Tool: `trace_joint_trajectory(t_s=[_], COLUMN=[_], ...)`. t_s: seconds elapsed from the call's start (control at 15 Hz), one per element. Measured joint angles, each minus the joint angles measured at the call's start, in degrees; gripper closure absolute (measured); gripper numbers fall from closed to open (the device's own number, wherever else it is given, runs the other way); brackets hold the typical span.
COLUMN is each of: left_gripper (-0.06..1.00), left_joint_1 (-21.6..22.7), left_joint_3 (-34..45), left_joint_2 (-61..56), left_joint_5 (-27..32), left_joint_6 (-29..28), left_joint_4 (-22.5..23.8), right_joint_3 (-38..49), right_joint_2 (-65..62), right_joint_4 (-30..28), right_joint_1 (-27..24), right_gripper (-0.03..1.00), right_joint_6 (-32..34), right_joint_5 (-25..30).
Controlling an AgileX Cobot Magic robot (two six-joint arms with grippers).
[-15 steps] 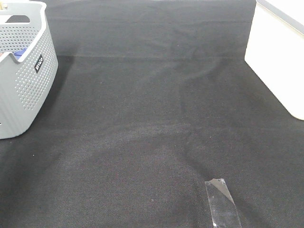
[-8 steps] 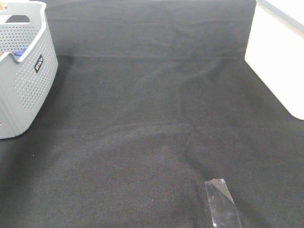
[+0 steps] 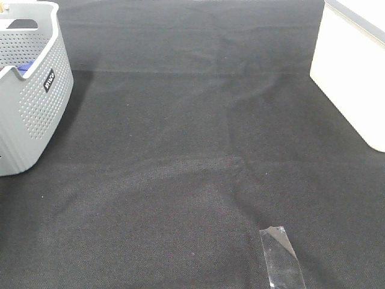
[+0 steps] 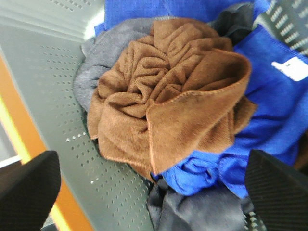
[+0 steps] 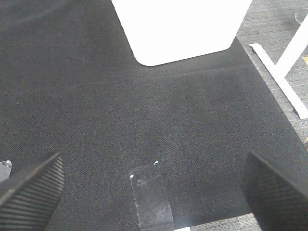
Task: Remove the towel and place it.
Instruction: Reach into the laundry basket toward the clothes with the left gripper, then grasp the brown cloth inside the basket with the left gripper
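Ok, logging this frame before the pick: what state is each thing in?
basket: upright on the table.
towel: crumpled in the basket, ungripped.
blue cloth: bunched under the towel.
left hand: open, over the towel.
right hand: open, empty.
tape strip: stuck on the table.

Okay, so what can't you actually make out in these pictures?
Left wrist: the towel is bunched, so its corners and full shape are folded out of sight.
Exterior high: the basket is cut by the left edge, and its wall hides the towel.
Exterior high: the white box is cut by the right edge.
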Motion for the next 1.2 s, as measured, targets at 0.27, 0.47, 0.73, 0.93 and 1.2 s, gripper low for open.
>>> trace_joint_trajectory(t_s=[0.27,0.47,0.73,0.93,1.2], left_gripper=[-0.03,-0.03,-0.03,0.0,0.57], left_joint_1=[0.0,0.0,0.0,0.0,0.0], left_joint_3=[-1.32,-1.32,-1.38,-1.43,-1.49], left_joint_2=[5.61,8.48,11.12,11.75,10.37], left_joint_5=[-0.06,-0.06,0.0,0.0,0.0], left_joint_6=[4.53,9.63,11.12,10.83,0.0], left_joint_4=[-0.74,-4.64,-6.59,-8.88,-1.78], right_joint_3=[0.0,0.0,0.0,0.0,0.0], right_joint_2=[0.0,0.0,0.0,0.0,0.0], right_joint_4=[0.0,0.0,0.0,0.0,0.0], right_joint_1=[0.0,0.0,0.0,0.0,0.0], right_gripper=[0.01,0.01,0.01,0.01,0.01], right_joint_6=[0.0,0.0,0.0,0.0,0.0], right_joint_5=[0.0,0.0,0.0,0.0,0.0])
